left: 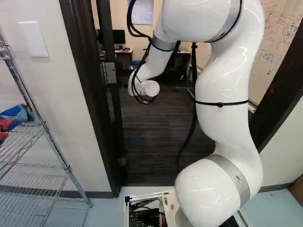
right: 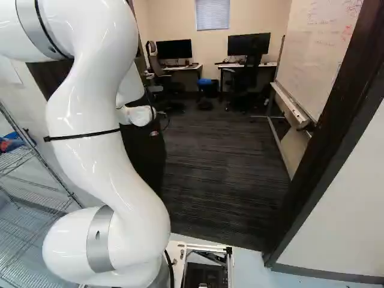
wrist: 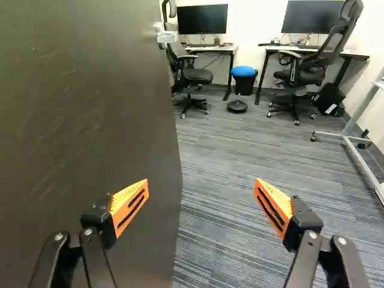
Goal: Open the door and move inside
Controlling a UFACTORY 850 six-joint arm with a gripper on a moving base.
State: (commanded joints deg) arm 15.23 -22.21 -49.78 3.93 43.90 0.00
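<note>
1. Two desks [wrist: 210, 48] stand far back in the room, with dark screens [wrist: 202, 19] on top. Rolling chairs [wrist: 195, 75] and a stool with a blue seat [wrist: 243, 71] are near them
2. Close beside the gripper [wrist: 201, 187] is the big dark door [wrist: 78, 102]. It is swung into the room, and past its edge the striped carpet [wrist: 234, 156] shows
3. Both gripper fingers are spread wide, with nothing held. One is in front of the door's flat side, but I cannot tell if they touch
4. A whiteboard [right: 324, 48] on a stand is inside, by the right post of the door frame [right: 336, 150]. A wire rack [left: 45, 127] is outside, left of the doorway
5. Only the wrist view shows the fingers. The base views hide them, but the right one shows part of the door behind the arm [right: 90, 120]
6. Only the left base view shows all of the wall switch plate [left: 33, 39] and a brown thing [left: 297, 190] low at the right
</note>
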